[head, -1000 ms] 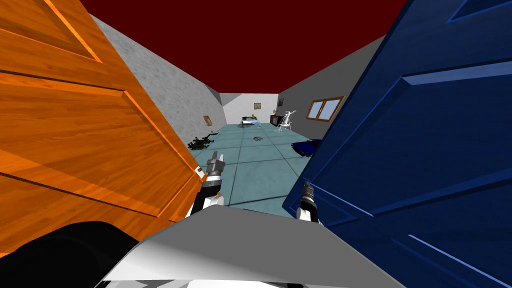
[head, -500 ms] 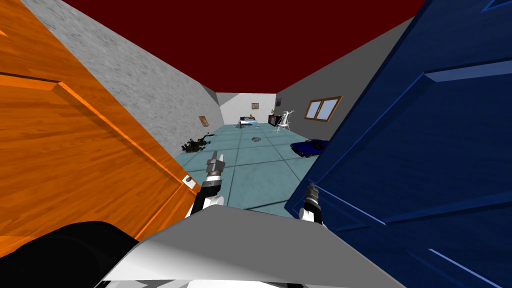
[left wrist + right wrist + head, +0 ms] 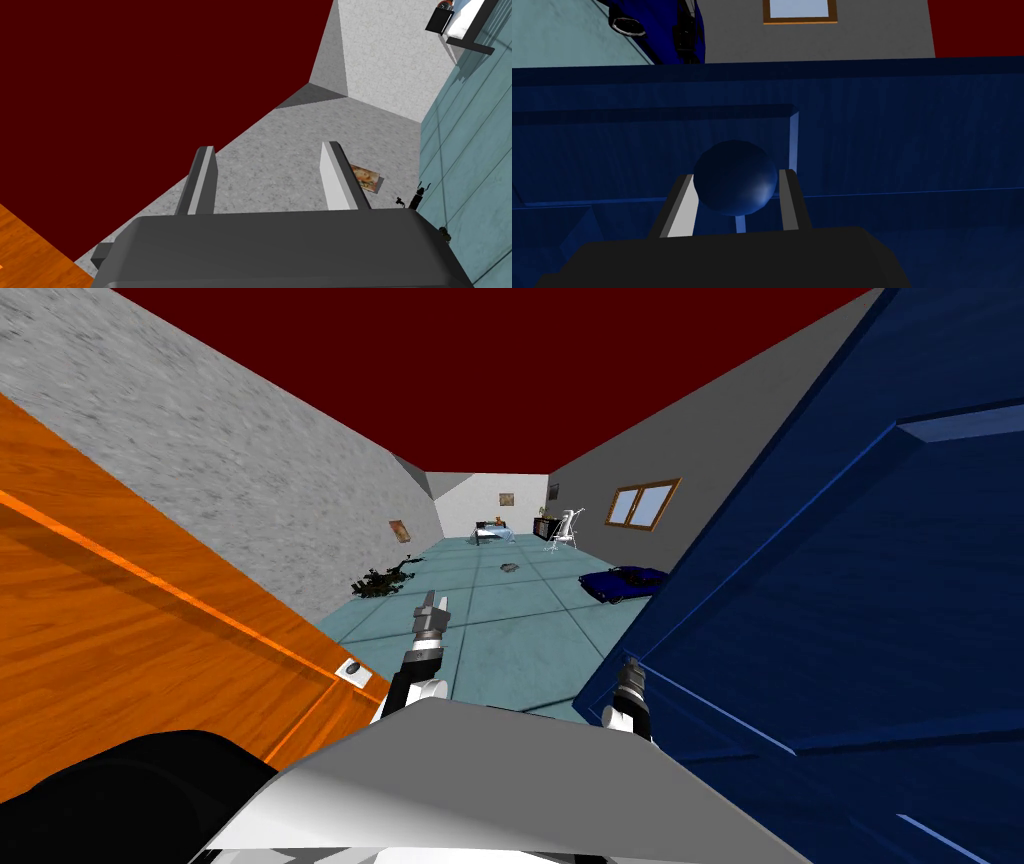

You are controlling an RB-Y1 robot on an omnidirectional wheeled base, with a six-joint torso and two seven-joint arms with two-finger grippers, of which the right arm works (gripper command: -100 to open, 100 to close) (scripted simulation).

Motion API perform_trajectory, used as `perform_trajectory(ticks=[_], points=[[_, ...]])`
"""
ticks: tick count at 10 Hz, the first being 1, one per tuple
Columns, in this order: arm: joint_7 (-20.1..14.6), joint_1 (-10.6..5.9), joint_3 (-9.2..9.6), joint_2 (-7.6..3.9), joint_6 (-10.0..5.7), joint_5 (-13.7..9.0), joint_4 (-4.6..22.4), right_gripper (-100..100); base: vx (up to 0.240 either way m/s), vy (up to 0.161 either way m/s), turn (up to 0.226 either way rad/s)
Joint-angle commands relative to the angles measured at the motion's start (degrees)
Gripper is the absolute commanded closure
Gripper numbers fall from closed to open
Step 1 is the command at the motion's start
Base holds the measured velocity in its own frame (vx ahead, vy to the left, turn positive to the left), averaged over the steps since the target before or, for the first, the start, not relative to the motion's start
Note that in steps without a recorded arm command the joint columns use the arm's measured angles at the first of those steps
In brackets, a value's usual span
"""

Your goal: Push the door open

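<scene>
Right pincer (image 3: pixel 735 175) around knob (image 3: pixel 734 186) of blue door (image 3: pixel 892 135)

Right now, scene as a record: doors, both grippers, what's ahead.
blue door: on my right, angled partly open
knob: dark blue ball on the blue door
right gripper: shut on knob, fingers against its sides
left gripper: open, holding nothing, out in front between the doors
orange door: on my left, swung aside
ahead: teal tiled floor, blue car on it
</scene>
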Motion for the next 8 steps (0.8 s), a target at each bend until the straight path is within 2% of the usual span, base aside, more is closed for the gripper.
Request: perform_trajectory(ticks=[1,4,5,6,8], points=[[0.3,-0.13,-1.06,-0.41,-0.37,-0.6,0.7,100,0.157,0.04,-0.078],[0.6,-0.1,-2.28,-0.45,-0.31,-1.3,0.7,100,0.166,0.024,-0.058],[0.6,0.02,-2.02,-0.3,-0.44,-1.2,1.3,100,0.066,0.003,-0.032],[1.0,0.12,-3.27,-0.55,-0.5,-1.9,1.1,100,0.153,-0.016,-0.043],[1.5,0.21,-4.43,-0.69,-0.58,-2.6,1.1,100,0.208,-0.046,-0.04]])
